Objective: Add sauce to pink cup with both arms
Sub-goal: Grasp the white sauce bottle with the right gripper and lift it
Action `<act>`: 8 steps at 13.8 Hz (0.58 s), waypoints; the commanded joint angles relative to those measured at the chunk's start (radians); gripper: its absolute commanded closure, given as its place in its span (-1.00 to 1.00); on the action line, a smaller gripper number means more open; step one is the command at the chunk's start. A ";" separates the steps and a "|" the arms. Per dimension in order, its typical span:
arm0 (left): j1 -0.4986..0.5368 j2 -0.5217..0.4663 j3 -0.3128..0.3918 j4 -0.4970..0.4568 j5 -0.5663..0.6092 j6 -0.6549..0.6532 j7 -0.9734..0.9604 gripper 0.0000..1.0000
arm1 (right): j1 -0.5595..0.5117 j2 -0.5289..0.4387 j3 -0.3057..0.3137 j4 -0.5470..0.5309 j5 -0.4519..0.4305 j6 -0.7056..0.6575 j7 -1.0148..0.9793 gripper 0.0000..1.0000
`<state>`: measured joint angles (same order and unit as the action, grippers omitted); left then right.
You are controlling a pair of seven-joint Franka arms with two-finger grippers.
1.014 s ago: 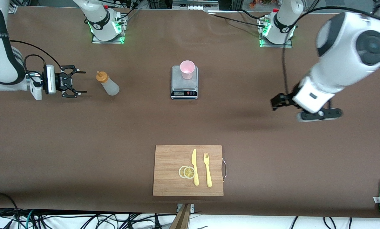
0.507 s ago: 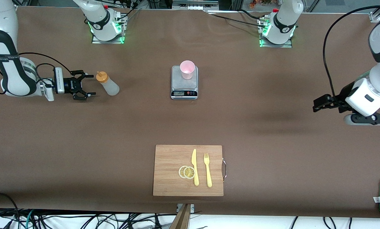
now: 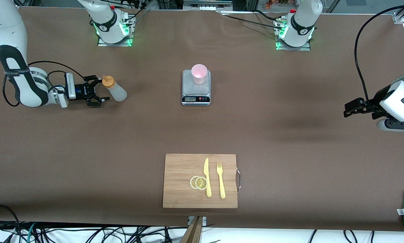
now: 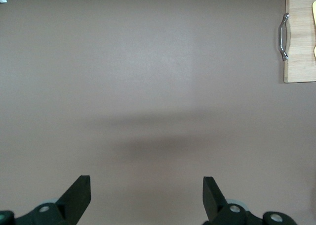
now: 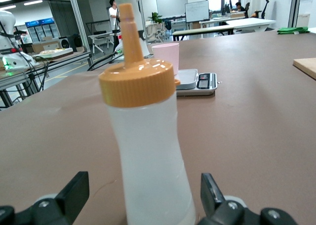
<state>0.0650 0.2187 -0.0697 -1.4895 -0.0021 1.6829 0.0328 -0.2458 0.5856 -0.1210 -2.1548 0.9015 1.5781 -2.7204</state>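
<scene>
Presently | right hand (image 3: 100,91): fingers apart, flanking sauce (image 3: 115,89) | left hand (image 3: 349,109): apart, over bare tabletop (image 3: 289,141) | pink cup (image 3: 199,73): on scale (image 3: 196,88)

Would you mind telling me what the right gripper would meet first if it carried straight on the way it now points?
The right gripper, fingers open, would most likely meet the sauce bottle first; the bottle stands between the fingers in the right wrist view.

Scale (image 3: 196,88); board (image 3: 181,189): knife (image 3: 207,177), fork (image 3: 220,180), 2 lemon slices (image 3: 198,182).
</scene>
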 commanded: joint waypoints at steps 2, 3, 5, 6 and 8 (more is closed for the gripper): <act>-0.004 -0.001 -0.004 0.028 0.019 -0.040 0.025 -1.00 | 0.023 0.034 0.011 0.013 0.045 -0.012 -0.051 -1.00; -0.002 -0.001 -0.004 0.028 0.019 -0.040 0.025 -1.00 | 0.023 0.034 0.020 0.013 0.047 -0.007 -0.050 -1.00; -0.004 -0.001 -0.004 0.028 0.017 -0.040 0.025 -1.00 | 0.031 0.043 0.021 0.013 0.059 -0.004 -0.050 -1.00; -0.004 0.001 -0.005 0.028 0.017 -0.040 0.025 -1.00 | 0.037 0.049 0.023 0.013 0.063 -0.004 -0.050 -1.00; -0.001 0.001 -0.002 0.028 0.014 -0.040 0.029 -1.00 | 0.046 0.060 0.023 0.013 0.079 0.006 -0.051 -1.00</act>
<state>0.0640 0.2186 -0.0730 -1.4819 -0.0021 1.6671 0.0351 -0.2097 0.6207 -0.0965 -2.1512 0.9516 1.5806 -2.7204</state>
